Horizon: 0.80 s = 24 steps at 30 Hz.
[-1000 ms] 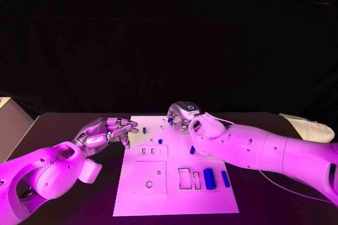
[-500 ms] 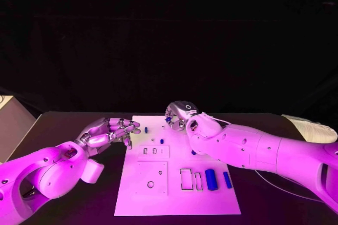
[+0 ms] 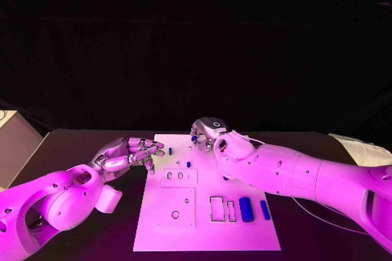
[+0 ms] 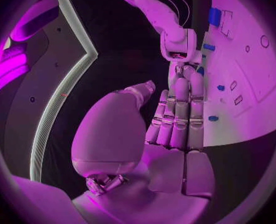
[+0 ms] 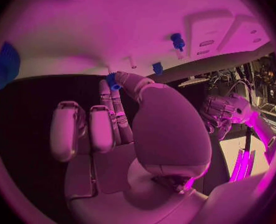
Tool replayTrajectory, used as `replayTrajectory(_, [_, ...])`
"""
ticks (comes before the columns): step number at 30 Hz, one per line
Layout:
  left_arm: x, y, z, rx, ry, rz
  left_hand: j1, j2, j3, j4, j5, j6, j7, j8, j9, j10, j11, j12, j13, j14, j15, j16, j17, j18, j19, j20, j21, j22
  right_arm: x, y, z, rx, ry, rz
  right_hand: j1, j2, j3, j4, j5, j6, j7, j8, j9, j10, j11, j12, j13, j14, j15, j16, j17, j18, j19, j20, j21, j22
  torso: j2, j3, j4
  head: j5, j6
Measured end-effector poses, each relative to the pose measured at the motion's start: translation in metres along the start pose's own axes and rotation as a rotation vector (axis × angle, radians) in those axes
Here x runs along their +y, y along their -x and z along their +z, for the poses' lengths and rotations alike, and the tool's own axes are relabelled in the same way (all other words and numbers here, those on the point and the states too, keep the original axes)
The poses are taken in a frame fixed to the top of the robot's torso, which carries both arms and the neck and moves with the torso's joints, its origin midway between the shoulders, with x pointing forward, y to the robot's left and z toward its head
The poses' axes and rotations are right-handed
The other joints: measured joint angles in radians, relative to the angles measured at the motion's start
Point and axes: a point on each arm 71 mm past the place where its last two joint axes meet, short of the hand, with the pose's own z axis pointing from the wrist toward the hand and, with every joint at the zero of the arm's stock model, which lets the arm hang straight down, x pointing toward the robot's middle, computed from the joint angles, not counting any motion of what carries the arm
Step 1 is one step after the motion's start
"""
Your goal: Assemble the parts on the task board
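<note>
Black table (image 3: 90, 142) under me, dark room behind, and the white task board (image 3: 204, 232) lay in the middle. My left hand (image 3: 127, 153) hovered just off the board's left edge, fingers (image 4: 178, 104) curled loosely, holding nothing. My right hand (image 3: 211, 137) was at the far edge, fingers (image 5: 116, 84) pinching a small blue part (image 5: 112, 79) between thumb and fingertip. Its seat, I judged, lay nearward of that hand, so the right was the nearer one. Loose on the board I counted about six blue parts, among them two long cylinders (image 3: 246, 209) lying near-to-far at the near right.
</note>
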Motion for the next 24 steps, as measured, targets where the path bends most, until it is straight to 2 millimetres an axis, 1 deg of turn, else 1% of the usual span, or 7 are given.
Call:
replayTrajectory(3, [0.0000,-0.0011,0.0005,0.003,0.000,0.001,0.000,0.000,0.000,0.000,0.000,0.000,0.000,0.000,0.000,0.000,0.000,0.000,0.000,-0.004,0.004,0.000,-0.001,0.000,0.000,0.000,0.000,0.001,0.0000,-0.0006,0.0012,0.003,-0.001,-0.002,-0.005,-0.005,0.003,-0.003,0.000,0.000,0.000,0.000,0.001,0.000,0.000,0.000,0.000,0.000,0.000,0.000,-0.002,0.000,0.000,0.000,0.000,-0.002,0.000,-0.0006,0.0000,0.001,0.000])
replayTrajectory(5, [-0.0001,-0.0020,0.0008,0.006,0.000,0.003,0.000,0.000,0.000,0.000,0.000,0.000,0.000,0.000,0.000,0.000,0.000,0.000,0.000,-0.004,0.004,0.000,-0.001,0.000,0.000,0.000,0.000,0.001,-0.0007,-0.0009,0.0021,0.004,-0.003,-0.004,-0.005,-0.005,0.003,-0.003,0.000,-0.003,0.003,0.000,0.002,0.000,0.000,0.000,0.000,0.000,0.000,0.000,-0.002,0.000,0.000,0.000,-0.001,-0.002,0.000,-0.0012,0.0002,0.001,0.001])
replayTrajectory(11, [-0.0004,-0.0045,0.0013,0.015,0.001,0.007,0.000,0.000,0.000,0.000,0.000,0.000,0.000,0.000,0.000,0.000,0.000,0.000,0.000,-0.004,0.004,0.000,-0.001,0.000,0.000,0.000,0.000,0.001,-0.0011,-0.0022,0.0044,0.011,-0.007,-0.005,-0.005,-0.005,0.003,-0.003,0.000,-0.008,0.004,0.000,0.005,-0.002,-0.002,-0.002,0.000,0.000,0.000,0.000,-0.003,0.000,-0.004,0.004,-0.001,-0.002,0.001,-0.0030,0.0012,0.003,0.005])
replayTrajectory(17, [-0.0002,-0.0052,0.0016,0.019,0.004,0.010,0.000,0.000,0.000,0.000,0.000,0.000,0.000,0.000,0.000,0.000,0.000,0.000,0.001,-0.004,0.004,0.000,-0.001,0.000,0.000,0.000,0.000,0.001,-0.0008,-0.0020,0.0063,0.013,-0.007,-0.004,-0.005,-0.006,0.006,0.000,0.000,-0.010,0.003,0.000,0.007,-0.004,-0.004,-0.004,-0.001,0.000,0.000,0.000,-0.006,0.000,-0.004,0.004,-0.001,-0.003,0.003,-0.0030,0.0017,0.007,0.007])
replayTrajectory(18, [-0.0002,-0.0053,0.0016,0.019,0.004,0.010,0.000,0.000,0.000,0.000,0.000,0.000,0.000,0.000,0.000,0.000,0.000,0.000,0.001,-0.004,0.004,0.000,-0.001,0.000,0.000,0.000,0.000,0.001,-0.0008,-0.0021,0.0065,0.014,-0.007,-0.003,-0.010,-0.009,0.006,0.000,0.000,-0.010,0.003,0.000,0.007,-0.004,-0.004,-0.004,-0.001,0.000,0.000,0.000,-0.006,0.000,-0.004,0.004,-0.001,-0.004,0.003,-0.0030,0.0017,0.007,0.007])
replayTrajectory(19, [-0.0001,-0.0053,0.0016,0.020,0.004,0.010,0.000,0.000,0.000,0.000,0.000,0.000,0.000,0.000,0.000,0.000,0.000,0.000,0.001,-0.004,0.004,0.000,-0.001,0.000,0.000,0.000,0.000,0.001,-0.0008,-0.0022,0.0066,0.014,-0.007,-0.003,-0.010,-0.009,0.006,0.000,0.000,-0.013,0.006,0.000,0.007,-0.004,-0.004,-0.004,-0.001,0.000,0.000,0.000,-0.007,0.000,-0.004,0.004,-0.001,-0.006,0.003,-0.0031,0.0017,0.008,0.007])
replayTrajectory(24, [0.0002,-0.0058,0.0022,0.023,0.006,0.011,0.000,0.000,0.000,0.000,0.000,0.000,0.000,0.000,0.000,0.000,0.000,0.000,0.001,-0.004,0.004,0.000,-0.001,0.000,0.000,0.000,0.000,0.001,-0.0008,-0.0027,0.0075,0.017,-0.007,-0.001,-0.013,-0.012,0.006,0.000,0.000,-0.020,0.007,0.000,0.009,-0.006,-0.004,-0.006,-0.001,0.000,0.000,0.000,-0.012,0.000,-0.007,0.007,-0.001,-0.009,0.004,-0.0037,0.0006,0.008,0.008])
